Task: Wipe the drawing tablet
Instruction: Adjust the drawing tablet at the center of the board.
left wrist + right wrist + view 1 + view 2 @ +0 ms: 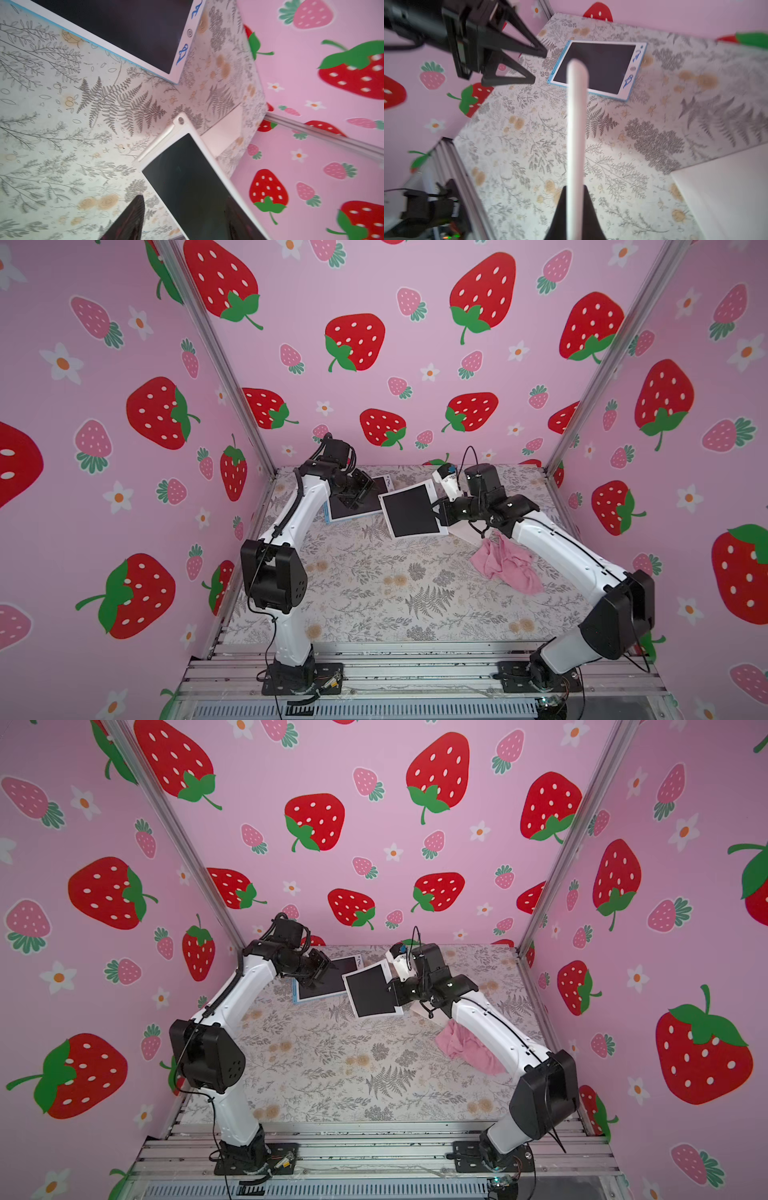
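Pinches white drawing tablet (411,510) by right edge in right hand (437,509), left hand (358,490) wide; risks slip from shallow grip.

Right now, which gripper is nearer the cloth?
Right. The right gripper holds the white tablet just beyond the cloth; the left gripper hovers over the blue tablet, farther off.

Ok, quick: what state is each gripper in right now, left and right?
Left gripper: open, holding nothing.
Right gripper: shut on the white tablet, gripping its edge.
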